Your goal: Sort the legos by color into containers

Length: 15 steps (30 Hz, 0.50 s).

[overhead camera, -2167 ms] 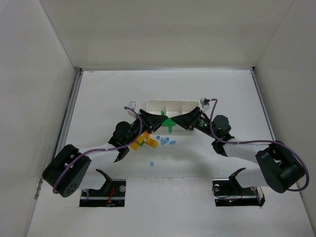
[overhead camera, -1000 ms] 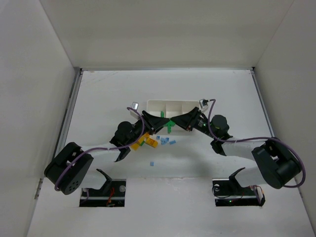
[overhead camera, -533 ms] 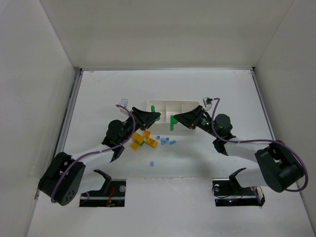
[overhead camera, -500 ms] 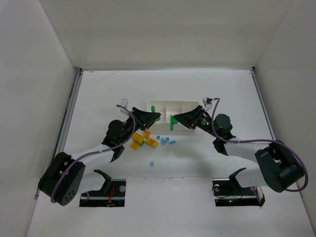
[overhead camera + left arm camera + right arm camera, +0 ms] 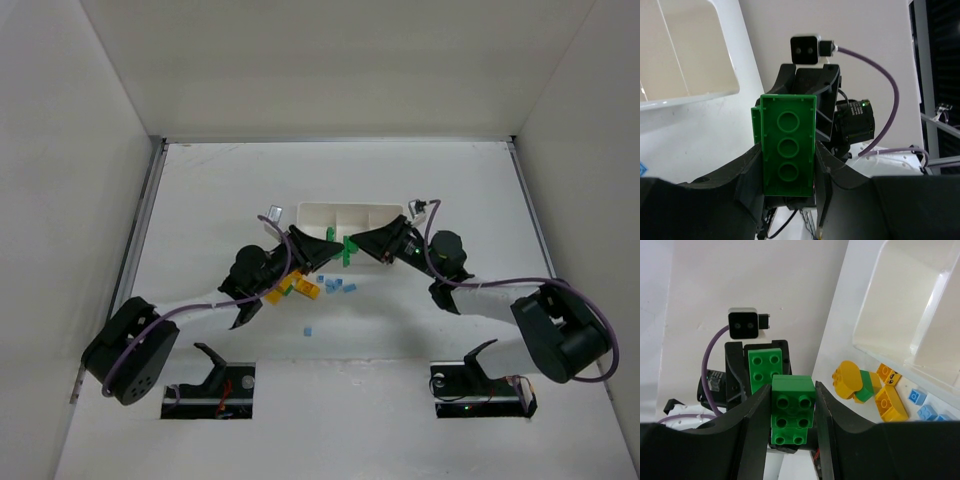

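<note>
The left tool (image 5: 788,151) has been swung back toward the right tool (image 5: 792,390) since half a second ago; they are met tip to tip at the near side of the tray (image 5: 340,205). A green brick (image 5: 789,142) is clamped in the left tool's narrowed jaws, a second green brick (image 5: 792,411) in the right tool's. Yellow-orange bricks (image 5: 305,289) and light blue bricks (image 5: 338,287) are scattered on the worktop (image 5: 450,180) nearby.

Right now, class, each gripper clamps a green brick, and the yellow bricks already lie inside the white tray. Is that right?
No: the yellow bricks lie on the table beside the white tray, not inside it; the right wrist view shows this. The rest holds.
</note>
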Available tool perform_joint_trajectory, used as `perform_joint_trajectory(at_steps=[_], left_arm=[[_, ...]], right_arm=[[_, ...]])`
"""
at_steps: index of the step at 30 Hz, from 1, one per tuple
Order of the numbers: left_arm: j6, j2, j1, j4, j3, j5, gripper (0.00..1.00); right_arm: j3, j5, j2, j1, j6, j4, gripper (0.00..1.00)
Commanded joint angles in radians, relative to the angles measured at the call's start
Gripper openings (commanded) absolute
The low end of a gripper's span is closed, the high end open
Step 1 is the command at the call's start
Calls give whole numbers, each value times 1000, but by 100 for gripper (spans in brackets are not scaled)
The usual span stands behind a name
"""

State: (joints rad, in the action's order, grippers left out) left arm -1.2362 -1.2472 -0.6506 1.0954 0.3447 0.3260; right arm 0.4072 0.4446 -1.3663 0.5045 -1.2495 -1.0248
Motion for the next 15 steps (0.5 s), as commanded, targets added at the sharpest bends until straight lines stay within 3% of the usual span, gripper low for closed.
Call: perform_joint_trajectory(at_steps=[1, 10, 15], left_arm=[[30, -21, -28, 50, 48, 16, 23], [32, 0, -17, 31, 8, 2, 20], [101, -30, -83, -92, -4, -36, 20]], right_arm=[[42, -9, -7, 16, 13, -47, 34], [1, -14, 30, 10, 28, -37, 34], [-54, -18, 107, -65, 70, 29, 34]])
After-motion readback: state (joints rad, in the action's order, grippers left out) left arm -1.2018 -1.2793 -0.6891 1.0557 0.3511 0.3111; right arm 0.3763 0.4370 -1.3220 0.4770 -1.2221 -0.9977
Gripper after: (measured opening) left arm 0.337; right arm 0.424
